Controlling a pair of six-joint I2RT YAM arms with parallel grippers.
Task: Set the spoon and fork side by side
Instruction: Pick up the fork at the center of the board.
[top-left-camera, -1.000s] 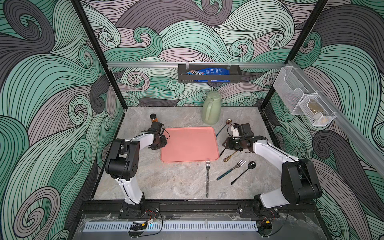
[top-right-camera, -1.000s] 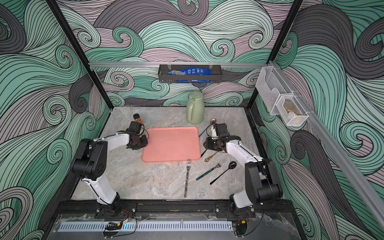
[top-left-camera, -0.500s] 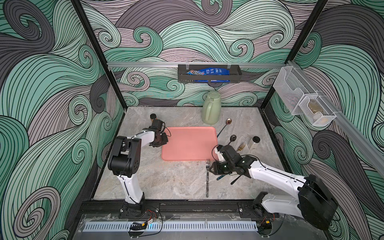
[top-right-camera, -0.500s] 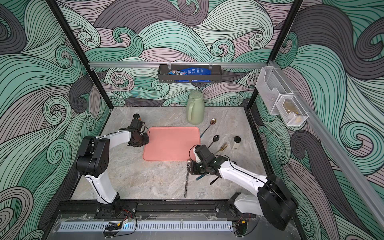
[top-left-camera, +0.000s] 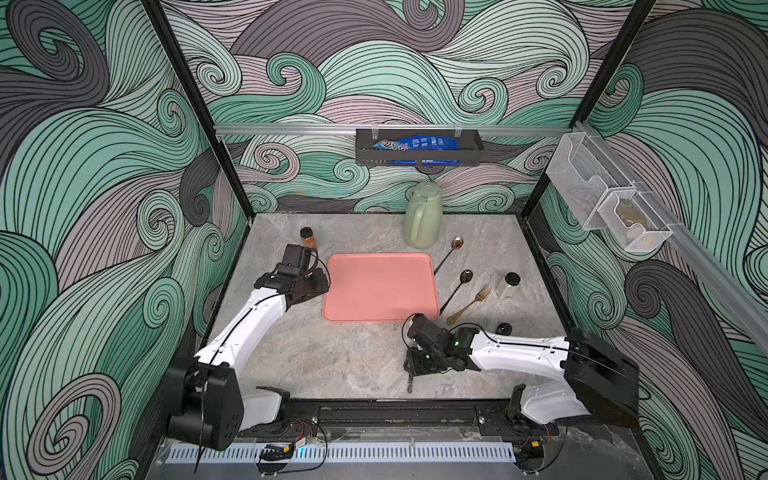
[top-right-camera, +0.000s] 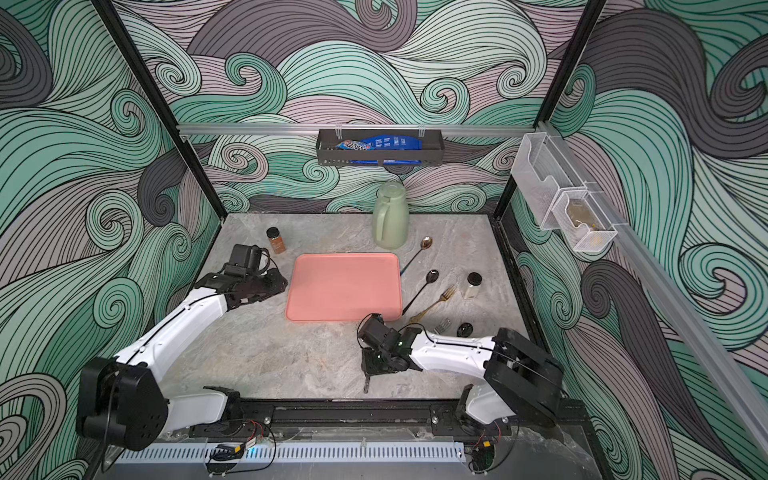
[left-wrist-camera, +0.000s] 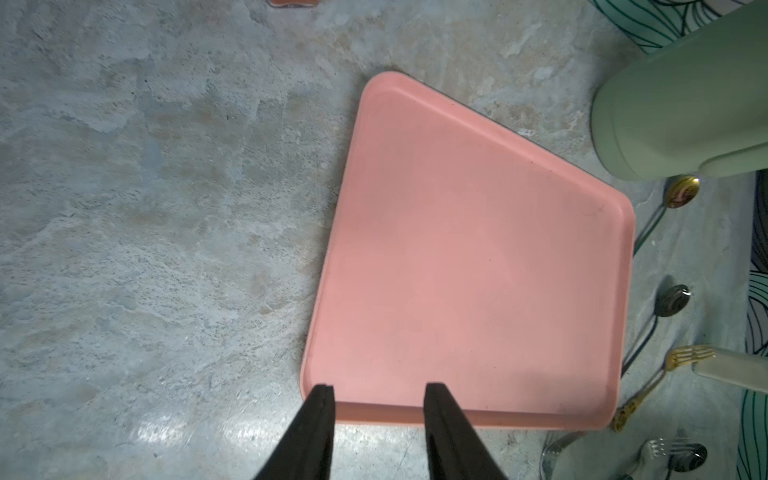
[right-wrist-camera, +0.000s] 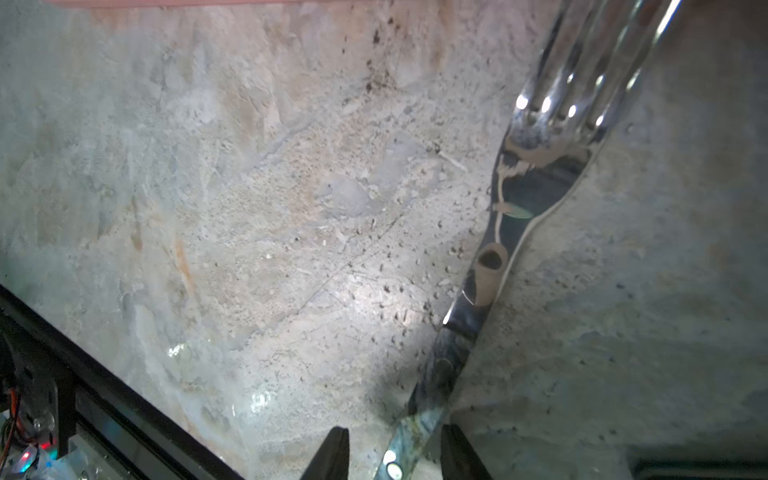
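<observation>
Both top views are evenly lit and sharp; wrist views are dimmer, with glare on the desk (right-wrist-camera: 257, 401) and a blurred fork (right-wrist-camera: 536, 174).

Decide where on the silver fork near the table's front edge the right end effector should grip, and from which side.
Grip the silver fork by its narrow handle, from above. It lies flat on the table, so only its two long edges are free. The right end effector stands open astride that handle, clear of the wider tines.
</observation>
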